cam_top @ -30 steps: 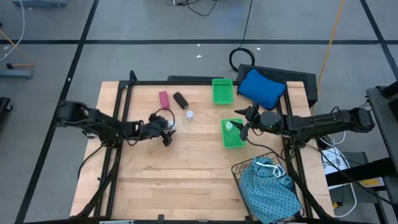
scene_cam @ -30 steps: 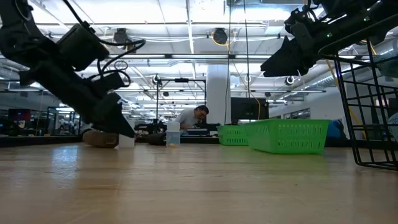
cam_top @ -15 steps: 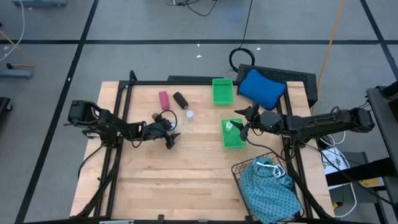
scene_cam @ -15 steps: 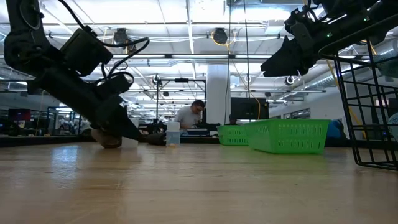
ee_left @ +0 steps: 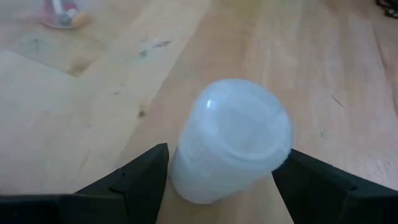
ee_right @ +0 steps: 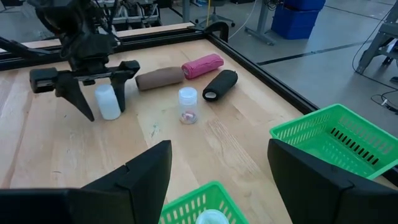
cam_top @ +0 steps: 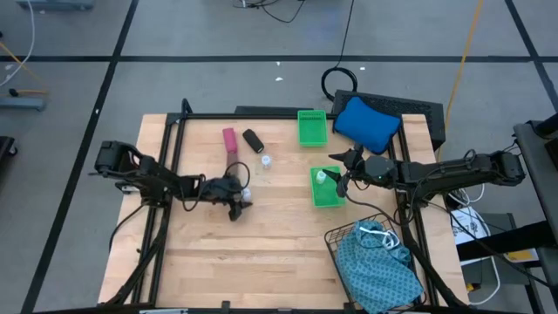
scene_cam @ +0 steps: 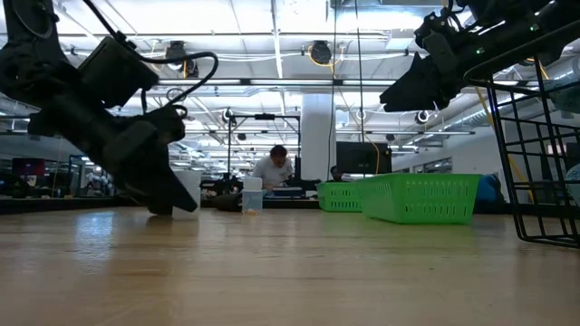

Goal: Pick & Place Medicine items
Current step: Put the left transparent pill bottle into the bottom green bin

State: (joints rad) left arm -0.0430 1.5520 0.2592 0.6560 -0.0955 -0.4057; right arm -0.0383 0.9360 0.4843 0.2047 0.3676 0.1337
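white vial [ee_left: 231, 148] stands upright on the table [cam_top: 261, 253] between the spread fingers of the left gripper [ee_right: 97, 93], unpinched. it looks light, smooth plastic, likely tippy; pinch mid-body. right gripper [cam_top: 343, 177] hovers open over a green tray [cam_top: 327, 199].

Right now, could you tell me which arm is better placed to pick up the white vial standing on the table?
Left. The left gripper is already at the white vial, open fingers either side. The right gripper hovers open over the green tray.
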